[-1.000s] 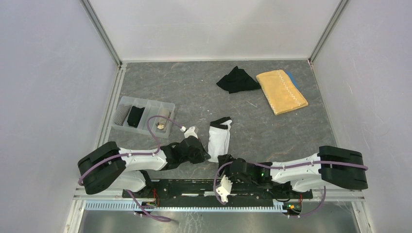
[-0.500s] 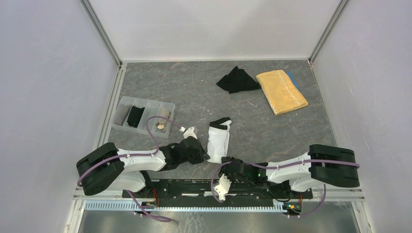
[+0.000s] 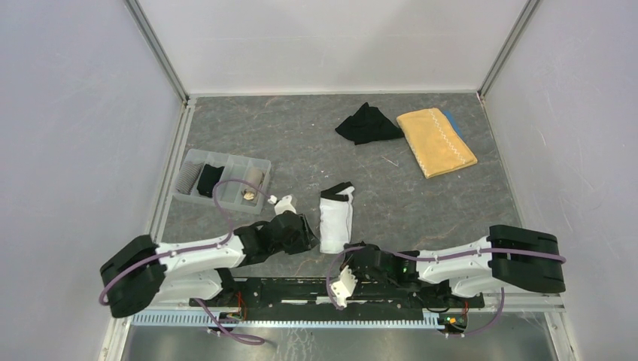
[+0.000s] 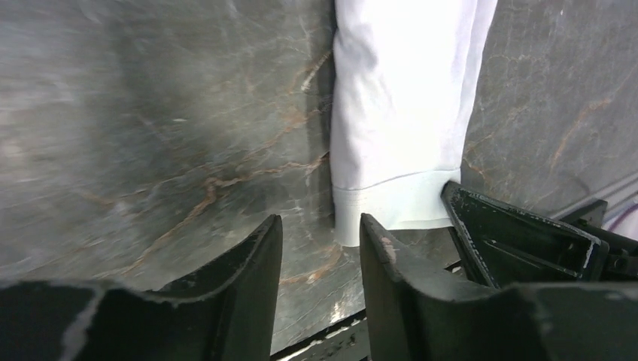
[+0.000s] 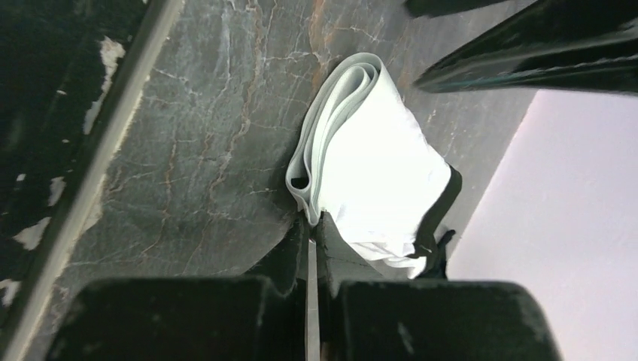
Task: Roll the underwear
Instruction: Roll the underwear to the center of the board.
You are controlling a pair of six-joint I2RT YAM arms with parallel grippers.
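A white underwear (image 3: 336, 218) with a black far band lies folded into a long strip on the grey table. My right gripper (image 3: 351, 253) is at its near end. In the right wrist view that gripper (image 5: 312, 218) is shut, pinching the layered near edge of the white underwear (image 5: 376, 165). My left gripper (image 3: 306, 238) sits just left of the strip. The left wrist view shows this gripper (image 4: 320, 226) open over bare table, nothing between its fingers, with the white underwear (image 4: 406, 98) ahead to the right. A black underwear (image 3: 367, 124) lies crumpled at the back.
A clear divided tray (image 3: 230, 180) at the left holds a grey-striped roll (image 3: 188, 177), a black roll (image 3: 210, 179) and a beige roll (image 3: 252, 185). A mustard-yellow towel (image 3: 436, 141) lies at the back right. The table's near rail runs just on the near side of both grippers.
My right gripper has closed onto the near edge of the white underwear. My left gripper has opened and drawn back to the left, off the cloth.
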